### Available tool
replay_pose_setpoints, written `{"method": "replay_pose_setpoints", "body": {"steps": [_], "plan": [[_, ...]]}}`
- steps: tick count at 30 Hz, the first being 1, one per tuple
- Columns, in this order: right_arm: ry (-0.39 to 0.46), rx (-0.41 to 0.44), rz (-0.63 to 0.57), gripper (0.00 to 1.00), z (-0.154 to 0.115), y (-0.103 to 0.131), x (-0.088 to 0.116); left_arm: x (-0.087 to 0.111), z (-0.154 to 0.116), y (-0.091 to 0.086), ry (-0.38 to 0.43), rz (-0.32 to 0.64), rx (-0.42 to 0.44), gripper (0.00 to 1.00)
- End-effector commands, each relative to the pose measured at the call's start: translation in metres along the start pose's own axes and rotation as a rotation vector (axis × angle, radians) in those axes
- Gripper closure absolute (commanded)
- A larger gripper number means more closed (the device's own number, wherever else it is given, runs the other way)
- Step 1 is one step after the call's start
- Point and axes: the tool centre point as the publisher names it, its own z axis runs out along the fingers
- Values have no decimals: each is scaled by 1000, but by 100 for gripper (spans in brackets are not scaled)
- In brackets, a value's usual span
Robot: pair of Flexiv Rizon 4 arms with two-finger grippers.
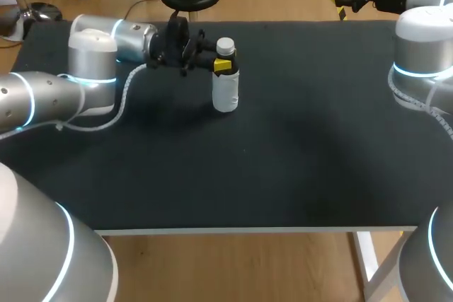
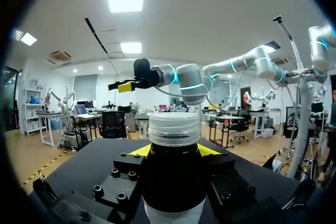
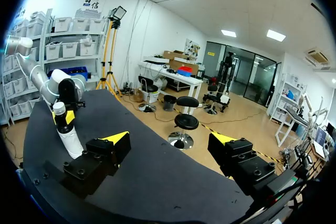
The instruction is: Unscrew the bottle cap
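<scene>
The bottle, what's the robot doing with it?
The robot's left hand is gripping the white bottle around its neck, just under the cap. The bottle stands upright on the black table, and the cap is on; nothing looks unscrewed yet. The right hand is open and holds nothing, off by the table's far right corner, well apart from the bottle.
</scene>
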Motion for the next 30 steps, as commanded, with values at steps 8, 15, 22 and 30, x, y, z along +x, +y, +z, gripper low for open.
{"method": "replay_pose_setpoints", "body": {"steps": [8,15,22,30], "plan": [[0,-1,0,0,0,0,0,1,-1,3,-19,-2,10,100],[0,-1,0,0,0,0,0,1,-3,5,-21,-5,21,100],[0,-1,0,0,0,0,0,1,-4,5,-19,-6,21,100],[0,-1,0,0,0,0,0,1,-4,5,-19,-6,21,100]]}}
